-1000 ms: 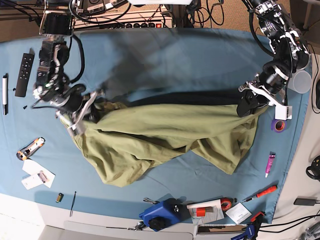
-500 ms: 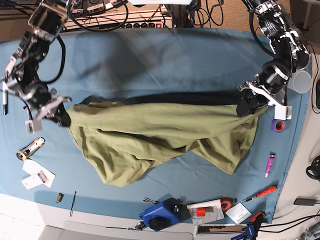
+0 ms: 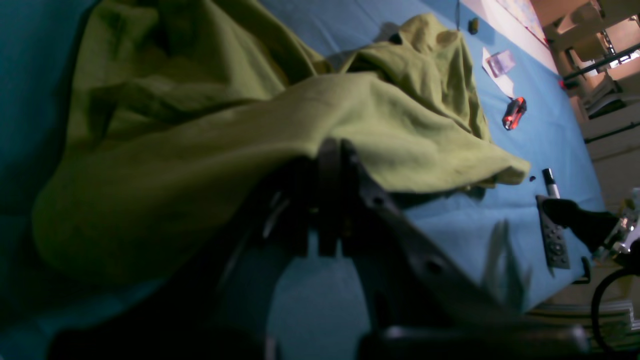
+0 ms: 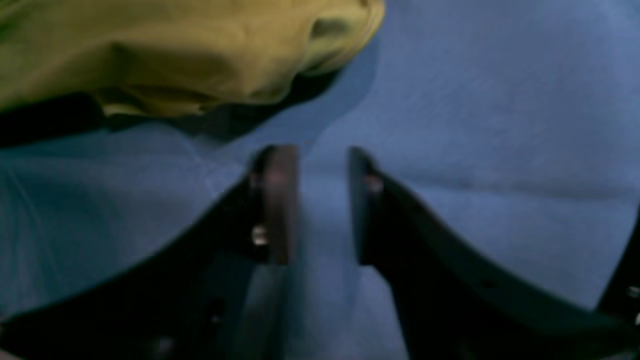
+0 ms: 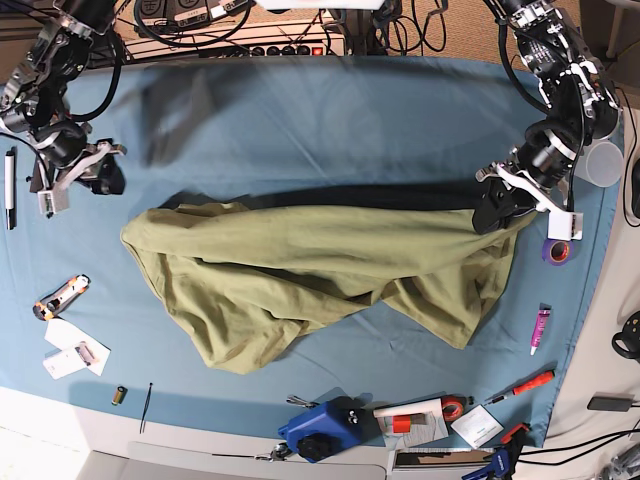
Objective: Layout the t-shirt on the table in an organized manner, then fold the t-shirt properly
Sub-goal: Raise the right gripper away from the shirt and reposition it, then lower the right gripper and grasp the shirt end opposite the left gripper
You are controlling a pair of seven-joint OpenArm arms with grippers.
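T-shirt (image 5: pixel 320 270) pinched by left end effector (image 5: pixel 497 212)

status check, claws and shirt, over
Left claw shut on t-shirt edge. Right claw open, clear of shirt. Shirt bunched on table, not flat. Nothing in the way.

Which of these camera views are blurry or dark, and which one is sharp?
Right wrist view: soft and blurred, the pincer fuzzy. Left wrist view: dim, the pincer nearly silhouetted against the t-shirt. Base view: sharp and evenly lit, a dark shadow along the shirt's far edge.
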